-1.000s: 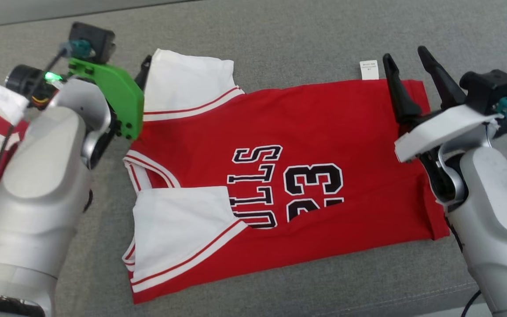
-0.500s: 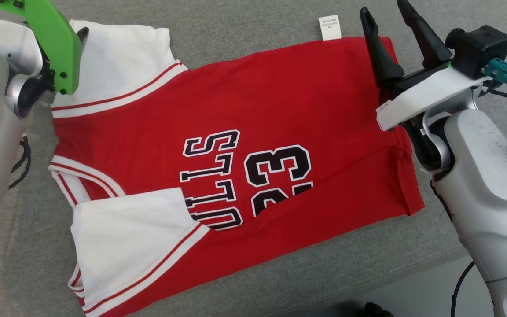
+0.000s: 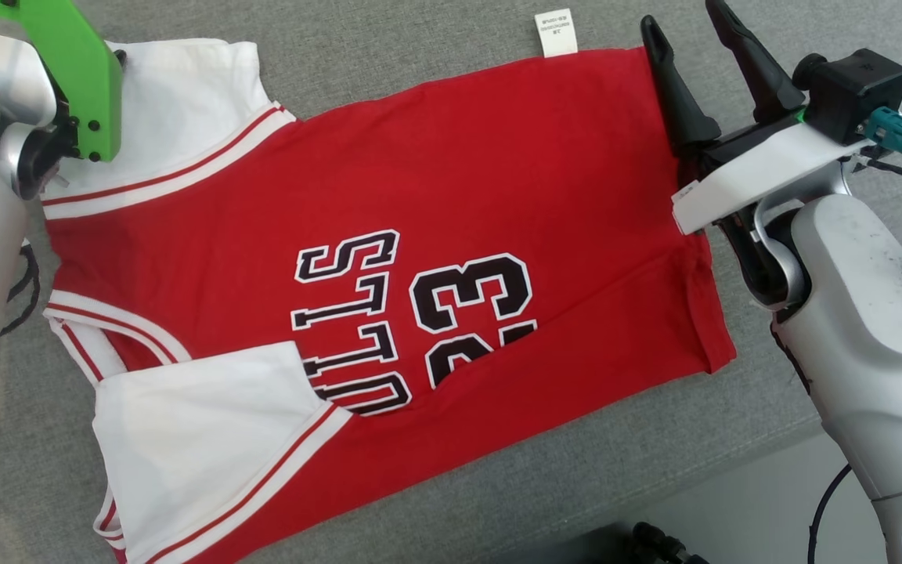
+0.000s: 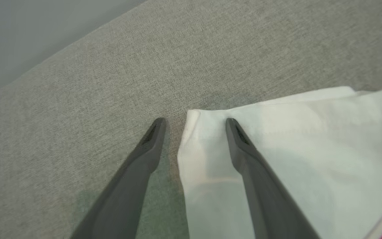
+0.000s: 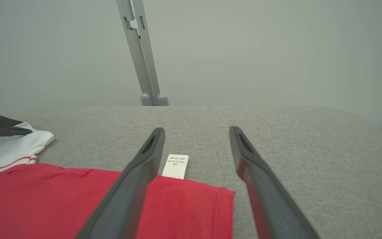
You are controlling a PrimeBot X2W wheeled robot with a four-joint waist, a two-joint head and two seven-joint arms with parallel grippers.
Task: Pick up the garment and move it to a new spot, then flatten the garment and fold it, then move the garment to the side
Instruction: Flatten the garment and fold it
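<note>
Meanwhile both arms have shifted; left pincer [image 4: 194, 122] and right pincer [image 5: 196, 131] stay apart over far corners of the garment [image 3: 459, 172], so the fold waits.

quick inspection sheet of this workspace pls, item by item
surface: grey fabric surface, flat
job's things: red jersey spread flat, near sleeve folded over the lettering, care label poking out by the hem
clutter: nothing seen
end effectors: left end effector open, straddling the far sleeve corner; right end effector open, over the hem corner by the label
cables: black cable beside the right arm; teal connector at its wrist
surroundings: pale wall and grey post behind the surface
</note>
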